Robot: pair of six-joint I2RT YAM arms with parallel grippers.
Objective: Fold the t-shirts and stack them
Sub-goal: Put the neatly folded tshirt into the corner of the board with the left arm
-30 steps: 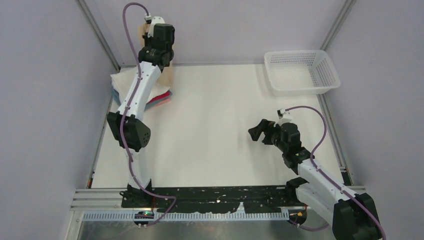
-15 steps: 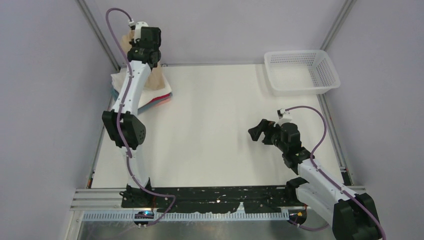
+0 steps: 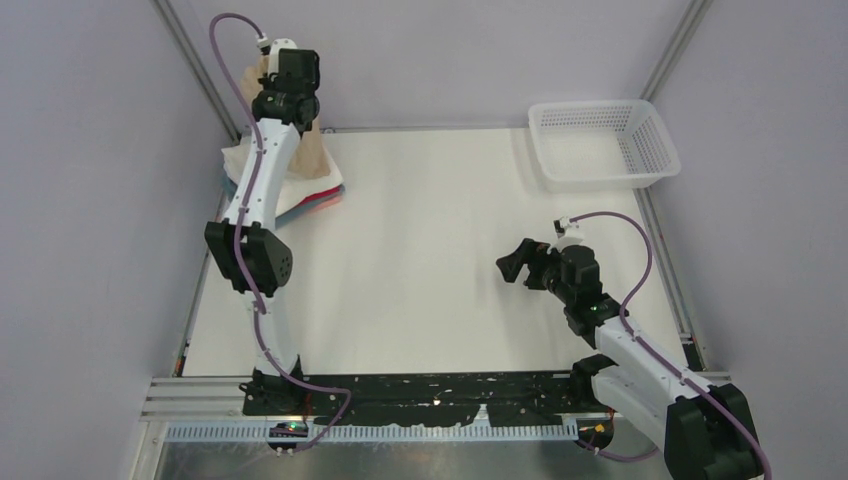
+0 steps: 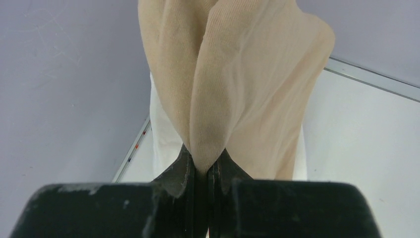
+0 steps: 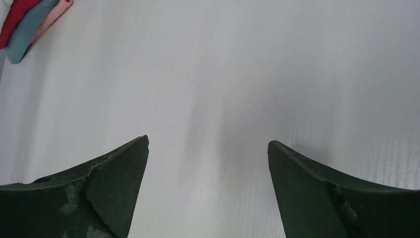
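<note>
Now, my L jaws: clamped on tan tee [image 4: 237,74]; swung left, still moving over stack [image 3: 315,190]
R jaws: wide; idle over counter [image 5: 213,59]
Meaning: prob. lower & lay it next

Lilac walls [image 3: 90,150], white table [image 3: 430,250], metal frame [image 3: 200,70]

A plain tan t-shirt [image 4: 237,89] is held pinched between the closed fingers of the left gripper [image 4: 202,168]. It is seen hanging in loose vertical folds above the far left corner of the table [image 3: 450,250]. Below its lower end, a stack of folded t-shirts [image 3: 300,195] is laid flat against the table's left edge; whether the stack is touched by the hanging cloth cannot be told. A white t-shirt [image 3: 240,160] is placed on top, and a red [image 5: 15,12], a pink [image 5: 54,11] and a grey-blue [image 5: 25,32] folded edge are shown beneath it.
</note>
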